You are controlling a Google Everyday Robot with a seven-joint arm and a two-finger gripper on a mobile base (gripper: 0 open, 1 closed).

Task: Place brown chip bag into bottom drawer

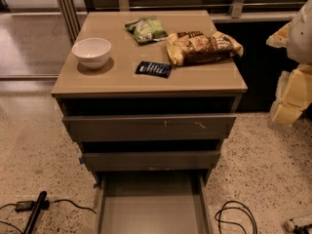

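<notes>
The brown chip bag [204, 47] lies upper right on the cabinet top [122, 82], near its right edge. The bottom drawer [152, 206] stands open at lower centre, its front cut off. My gripper [292, 89] at the frame's right edge is partly cut off; it is open.
</notes>
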